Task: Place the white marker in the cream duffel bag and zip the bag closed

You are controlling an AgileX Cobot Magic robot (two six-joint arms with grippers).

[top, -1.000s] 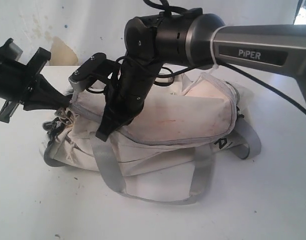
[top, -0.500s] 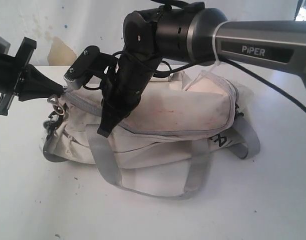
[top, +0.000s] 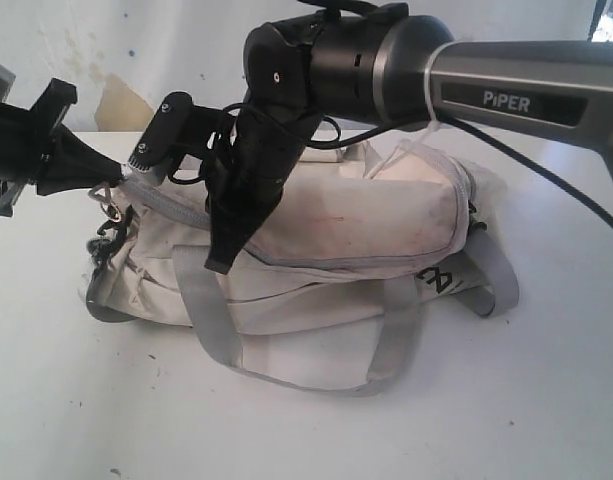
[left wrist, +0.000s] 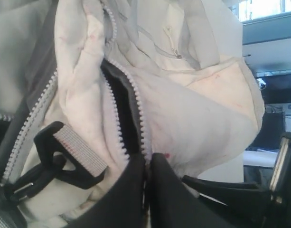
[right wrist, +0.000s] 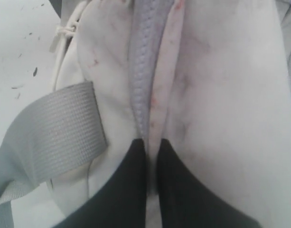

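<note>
The cream duffel bag lies on its side on the white table, its grey zipper trim running along the upper flap. My left gripper is shut on the bag's left end, pinching fabric right beside the zipper teeth, which stand parted over a dark gap. My right gripper points down onto the bag and is shut on the grey zipper strip, which runs closed away from its fingertips; any pull tab is hidden between them. The white marker is hidden.
A grey webbing handle loops out over the table in front of the bag. A black clip on grey webbing hangs at the left end. The right arm's forearm spans above the bag. A wall stands close behind.
My left gripper has pulled the bag's left end up and leftward, stretching the bag and dragging it slightly left. The right gripper has stayed shut on the zipper line, shifting only a little.
</note>
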